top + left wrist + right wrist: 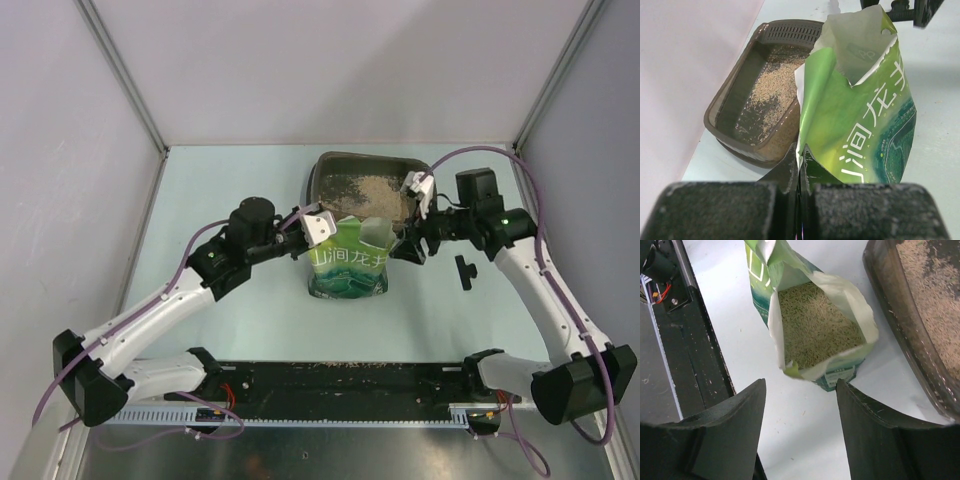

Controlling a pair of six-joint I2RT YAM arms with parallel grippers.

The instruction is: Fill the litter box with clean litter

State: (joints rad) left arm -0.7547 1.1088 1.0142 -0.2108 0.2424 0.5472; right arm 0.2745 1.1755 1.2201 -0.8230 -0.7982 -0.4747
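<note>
Item: litter box (715, 107), floor only partly covered with clean litter (772, 90); I judge filling unfinished. Green litter bag (860, 130): open, well stocked. My left gripper (800, 160) pinches its edge; right gripper (801, 385) spread, empty.

The green pouch (860, 125) looks glossy, the plastic litter box (737, 82) matt, the clean litter (815, 325) grainy.

Bright even overhead light, soft shadows, sharp top view, left end effector (800, 165) dark, blurred close up
</note>
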